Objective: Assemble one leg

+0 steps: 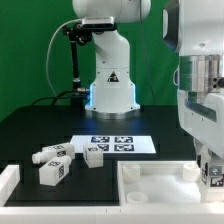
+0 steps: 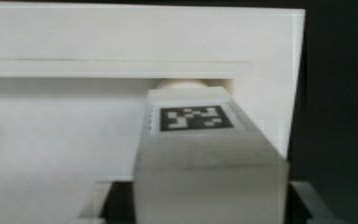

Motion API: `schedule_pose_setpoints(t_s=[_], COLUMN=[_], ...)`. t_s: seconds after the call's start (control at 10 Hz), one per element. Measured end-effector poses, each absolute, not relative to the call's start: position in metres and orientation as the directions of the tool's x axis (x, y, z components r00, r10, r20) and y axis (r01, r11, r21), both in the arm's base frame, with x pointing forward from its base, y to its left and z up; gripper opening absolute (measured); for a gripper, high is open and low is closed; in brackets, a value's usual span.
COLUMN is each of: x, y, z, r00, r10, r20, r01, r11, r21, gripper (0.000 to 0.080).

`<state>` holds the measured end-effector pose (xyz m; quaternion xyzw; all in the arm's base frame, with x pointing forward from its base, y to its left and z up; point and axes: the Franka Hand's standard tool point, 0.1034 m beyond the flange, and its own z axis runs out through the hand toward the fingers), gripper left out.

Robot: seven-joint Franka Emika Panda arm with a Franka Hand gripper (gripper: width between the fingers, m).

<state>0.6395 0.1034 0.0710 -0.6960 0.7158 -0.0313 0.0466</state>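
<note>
Leg (image 2: 197,150) sits in the gripper (image 1: 210,178), over the tray (image 1: 150,185) at the exterior view's right. In the wrist view it runs straight out from the camera, tagged face up, tip at the round seat in the tray's corner. Jaws look closed on it, dark fingers (image 2: 309,200) flanking both sides, but the contact itself is hidden, so grip depth is a guess. Risks: leg tilts or twists in the grip if the tip catches the wall or misses its seat; side load could slide the tray. Three more legs (image 1: 55,155) lie loose at the exterior view's left, close together, near the marker board (image 1: 115,143)
</note>
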Motion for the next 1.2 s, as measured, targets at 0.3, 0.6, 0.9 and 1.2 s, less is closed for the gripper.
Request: schedule_pose_setpoints(t_s=[0.3, 0.6, 0.9, 1.2], x=[0.6384, 0.6373, 0.6364, 0.6385], y=[0.103, 0.1028, 0.1022, 0.1034], z=[0.0706, 0.0705, 0.0708, 0.0743], r00=[-0.242, -0.392, -0.355, -0.338], r10=[-0.969, -0.916, -0.932, -0.938], r20=[-0.054, -0.082, -0.072, -0.074], r01=[-0.964, -0.912, -0.926, -0.932], r11=[0.247, 0.399, 0.361, 0.344], r21=[-0.096, -0.095, -0.109, -0.115], gripper=[0.0285, 0.0287, 0.0288, 0.0454])
